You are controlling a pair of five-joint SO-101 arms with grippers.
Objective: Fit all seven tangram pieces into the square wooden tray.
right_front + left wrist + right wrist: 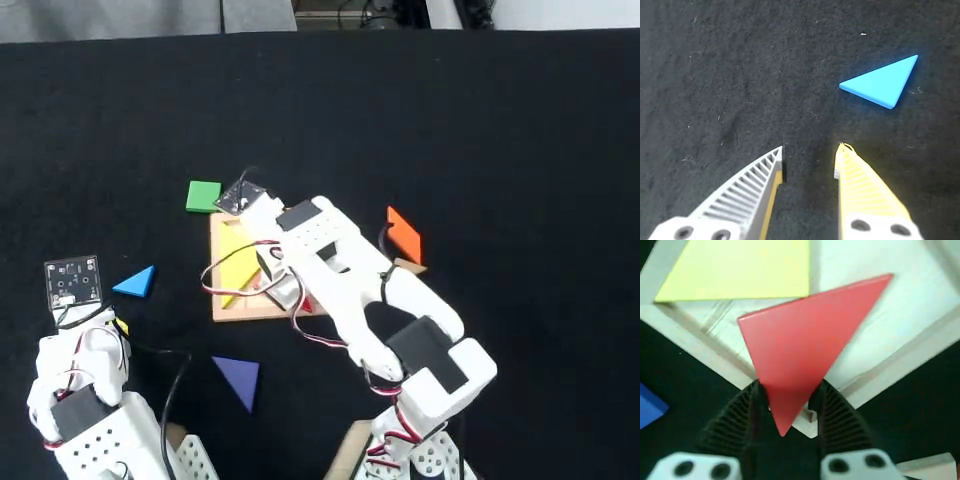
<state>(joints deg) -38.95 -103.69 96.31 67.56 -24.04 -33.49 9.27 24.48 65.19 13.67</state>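
In the wooden tray [240, 312] only your yellow triangle [238, 262] lay seated, your right hand [788, 387] pinched the red triangle [800, 340] over its corner, your left hand [810, 147] stood spread and empty, and the green square [203, 196], orange piece [404, 233], light-blue triangle [135, 283] and dark-blue triangle [240, 380] remained outside.

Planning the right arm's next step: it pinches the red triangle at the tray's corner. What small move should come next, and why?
Probably ease the red triangle forward and down into the wooden tray, beside the yellow triangle. The right gripper pinches its tip, which overhangs the tray's corner rim, so it seems not seated yet.
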